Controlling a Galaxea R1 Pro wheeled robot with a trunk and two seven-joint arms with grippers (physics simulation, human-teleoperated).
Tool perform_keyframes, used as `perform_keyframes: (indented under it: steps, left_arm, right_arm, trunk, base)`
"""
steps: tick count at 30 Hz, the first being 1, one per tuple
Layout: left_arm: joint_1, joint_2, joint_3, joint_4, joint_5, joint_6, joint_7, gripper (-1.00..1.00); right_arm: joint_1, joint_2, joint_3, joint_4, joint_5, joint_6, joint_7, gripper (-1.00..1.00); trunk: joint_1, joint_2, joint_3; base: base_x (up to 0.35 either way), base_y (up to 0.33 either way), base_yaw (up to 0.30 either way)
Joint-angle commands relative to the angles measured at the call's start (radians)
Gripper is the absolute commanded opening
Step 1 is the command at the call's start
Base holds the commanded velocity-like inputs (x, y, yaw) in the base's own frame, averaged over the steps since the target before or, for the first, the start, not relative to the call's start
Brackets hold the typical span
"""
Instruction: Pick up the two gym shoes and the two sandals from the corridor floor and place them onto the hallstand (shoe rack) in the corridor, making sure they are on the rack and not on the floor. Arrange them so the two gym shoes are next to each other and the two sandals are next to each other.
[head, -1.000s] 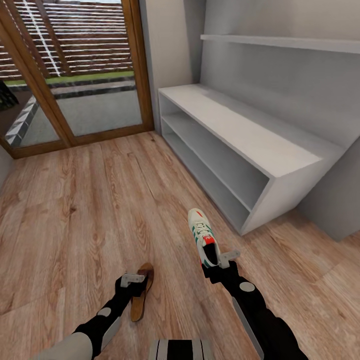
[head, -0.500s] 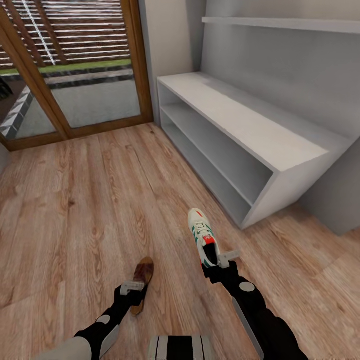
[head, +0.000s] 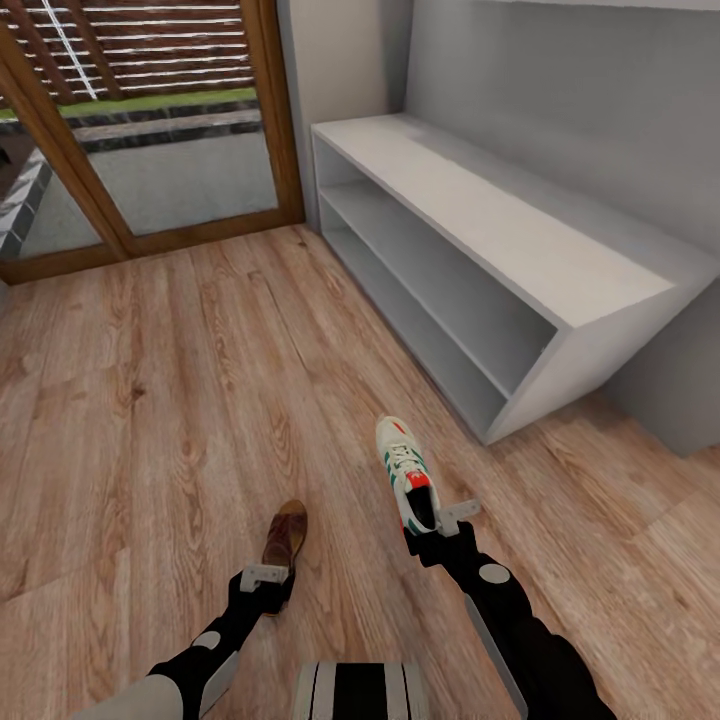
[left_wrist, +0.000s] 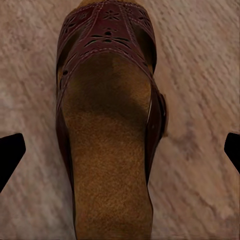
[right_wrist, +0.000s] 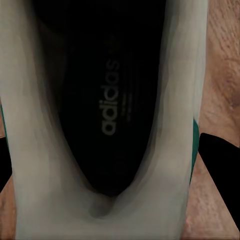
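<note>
Right now the right gripper clamps a gym shoe by its heel, "adidas" legible on the insole. Left gripper is open over a sandal. Only the shoe is held above the corridor floor, hallstand ahead-right.

Head view from high, facing forward and down over floor and rack; wrist views close above sandal and sneaker, both shared with head view.
</note>
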Motion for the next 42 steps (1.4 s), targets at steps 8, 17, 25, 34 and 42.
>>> perform_keyframes:
  steps: [8,17,25,34,42]
  left_arm:
    - [0.000,0.000,0.001,-0.002,-0.002,-0.003,-0.002,1.00]
    - [0.000,0.000,0.002,-0.006,-0.002,-0.003,-0.002,1.00]
    - [0.000,0.000,0.003,-0.008,-0.002,-0.003,-0.002,1.00]
    - [0.000,0.000,0.003,-0.009,-0.002,-0.003,-0.002,1.00]
    - [0.000,0.001,0.003,-0.010,-0.002,-0.004,-0.002,1.00]
  right_arm:
    - [0.000,0.000,0.000,-0.002,-0.001,0.005,0.000,-1.00]
    - [0.000,0.000,0.000,-0.002,-0.001,0.005,0.000,-1.00]
    - [0.000,0.000,0.000,-0.002,-0.001,0.005,0.000,-1.00]
    - [0.000,0.000,0.000,-0.002,-0.001,0.005,0.000,-1.00]
    - [0.000,0.000,0.000,-0.002,-0.001,0.005,0.000,-1.00]
  trunk:
    - [0.003,-0.002,-0.045]
    - [0.007,-0.004,-0.094]
    - [0.011,-0.006,-0.138]
    - [0.013,-0.007,-0.160]
    - [0.014,-0.008,-0.172]
  base:
    - [0.000,0.000,0.000]
    - [0.000,0.000,0.000]
    - [0.000,0.000,0.000]
    - [0.000,0.000,0.000]
    - [0.000,0.000,0.000]
